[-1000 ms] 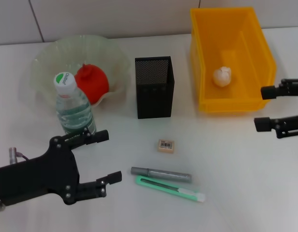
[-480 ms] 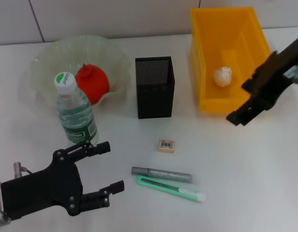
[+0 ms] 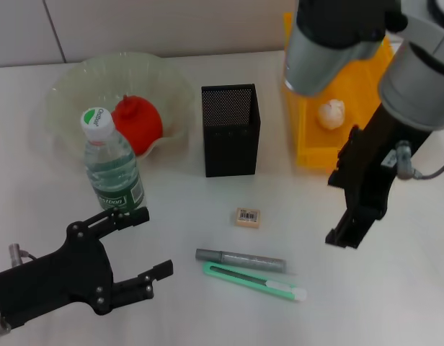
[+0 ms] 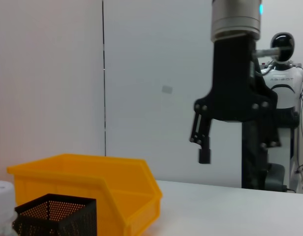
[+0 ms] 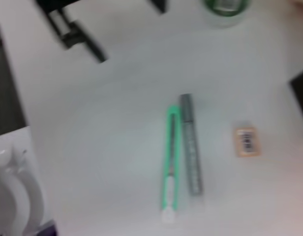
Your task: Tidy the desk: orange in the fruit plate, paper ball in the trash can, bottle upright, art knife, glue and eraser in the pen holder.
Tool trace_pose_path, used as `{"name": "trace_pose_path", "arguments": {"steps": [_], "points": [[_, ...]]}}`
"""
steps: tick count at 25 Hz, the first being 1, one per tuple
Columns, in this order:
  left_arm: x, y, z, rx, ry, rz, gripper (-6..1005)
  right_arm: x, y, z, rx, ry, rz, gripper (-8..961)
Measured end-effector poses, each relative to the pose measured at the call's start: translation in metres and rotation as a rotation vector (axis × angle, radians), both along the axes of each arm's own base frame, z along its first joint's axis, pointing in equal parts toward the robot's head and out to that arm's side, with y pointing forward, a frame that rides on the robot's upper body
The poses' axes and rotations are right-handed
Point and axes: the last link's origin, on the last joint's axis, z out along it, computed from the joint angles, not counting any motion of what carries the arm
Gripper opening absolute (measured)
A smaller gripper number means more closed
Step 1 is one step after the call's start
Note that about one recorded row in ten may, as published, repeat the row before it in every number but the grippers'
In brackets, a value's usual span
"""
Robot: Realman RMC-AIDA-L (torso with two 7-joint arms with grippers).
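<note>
The orange (image 3: 136,124) sits in the fruit plate (image 3: 70,90), the paper ball (image 3: 331,113) in the trash can (image 3: 308,155) and the bottle (image 3: 111,166) upright, while the art knife (image 3: 254,282), glue (image 3: 240,259) and eraser (image 3: 247,216) lie outside the pen holder (image 3: 231,130), the left gripper (image 3: 143,241) spread empty and the right gripper (image 3: 349,234), also open and empty, above them.

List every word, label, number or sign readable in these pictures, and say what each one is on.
Bottle cap: green print, too small to read.
Bottle label: green, with print too blurred to read.
Eraser: a barcode sticker, digits illegible.
Glue and art knife: no text visible.
Nothing in any view reads clearly.
</note>
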Motion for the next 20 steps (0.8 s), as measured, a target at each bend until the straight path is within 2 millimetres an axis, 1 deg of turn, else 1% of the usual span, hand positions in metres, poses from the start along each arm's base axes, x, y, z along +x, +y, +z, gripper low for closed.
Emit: {"name": "trace_pose_path", "arguments": {"steps": [3, 6, 11, 13, 16, 20], "points": [[-0.001, 0.001, 0.001, 0.007, -0.001, 0.006, 810, -0.002, -0.006, -0.008, -0.053, 0.019, 0.02, 833], [-0.002, 0.0, 0.001, 0.01, -0.001, 0.013, 810, -0.003, -0.009, -0.017, -0.057, 0.04, 0.015, 831], [-0.005, -0.005, 0.002, 0.01, -0.008, 0.023, 810, 0.0, -0.015, -0.044, -0.069, 0.025, 0.003, 827], [-0.006, -0.006, 0.003, 0.011, -0.009, 0.024, 810, 0.0, -0.017, -0.052, -0.077, 0.051, -0.026, 826], [-0.006, -0.007, 0.004, 0.012, -0.01, 0.026, 810, 0.001, -0.017, -0.059, -0.069, 0.067, -0.075, 823], [-0.006, -0.006, 0.005, 0.014, -0.009, 0.022, 810, 0.008, -0.016, -0.066, -0.054, 0.031, -0.093, 820]]}}
